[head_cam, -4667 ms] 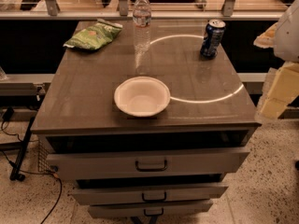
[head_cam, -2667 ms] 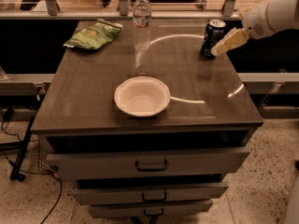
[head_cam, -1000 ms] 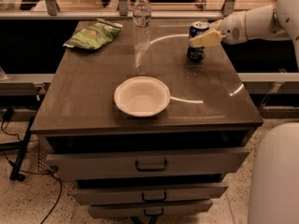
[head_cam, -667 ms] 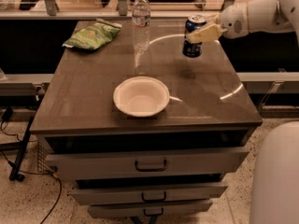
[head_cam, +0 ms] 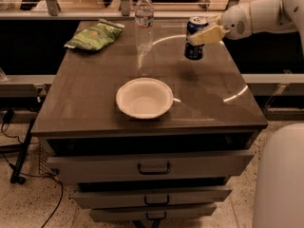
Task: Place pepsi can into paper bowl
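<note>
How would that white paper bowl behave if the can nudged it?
The paper bowl looks thin and empty, so it would probably slide easily on the glossy tabletop. Being wide and shallow, it seems unlikely to tip. The gripper, at the table's far right, holds the pepsi can.

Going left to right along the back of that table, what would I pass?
Chip bag → water bottle → pepsi can, gripped by the gripper reaching in from the right.

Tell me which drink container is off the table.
The blue pepsi can, held in the gripper at the back right; the clear water bottle stands on the tabletop.
</note>
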Controlling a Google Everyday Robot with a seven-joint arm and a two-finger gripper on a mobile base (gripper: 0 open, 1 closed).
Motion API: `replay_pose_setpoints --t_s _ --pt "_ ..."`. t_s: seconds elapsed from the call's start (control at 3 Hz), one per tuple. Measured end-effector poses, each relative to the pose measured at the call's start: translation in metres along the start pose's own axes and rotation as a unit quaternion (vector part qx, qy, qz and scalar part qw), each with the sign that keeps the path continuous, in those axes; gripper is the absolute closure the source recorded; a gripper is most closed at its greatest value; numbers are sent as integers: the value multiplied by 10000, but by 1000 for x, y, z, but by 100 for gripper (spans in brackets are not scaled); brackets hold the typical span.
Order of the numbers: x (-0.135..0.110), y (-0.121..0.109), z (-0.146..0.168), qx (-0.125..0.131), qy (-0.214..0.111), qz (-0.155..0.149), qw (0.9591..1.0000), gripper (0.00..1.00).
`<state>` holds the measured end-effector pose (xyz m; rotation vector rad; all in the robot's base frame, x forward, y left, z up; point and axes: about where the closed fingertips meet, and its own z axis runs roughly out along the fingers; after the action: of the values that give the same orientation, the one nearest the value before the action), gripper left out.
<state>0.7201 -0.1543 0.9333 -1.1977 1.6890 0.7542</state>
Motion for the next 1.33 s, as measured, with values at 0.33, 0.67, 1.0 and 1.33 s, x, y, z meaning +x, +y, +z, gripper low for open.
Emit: replay_pose_setpoints --t_s 0.33,0.67,1.0,1.33 --pt "-15 8 25 -223 -55 -125 9997 100" --pt "-44 33 34 -355 -248 -382 9983 100" --pt "-53 62 41 -462 -370 -441 9973 100" --pt "-58 92 34 -332 -585 -440 9968 100"
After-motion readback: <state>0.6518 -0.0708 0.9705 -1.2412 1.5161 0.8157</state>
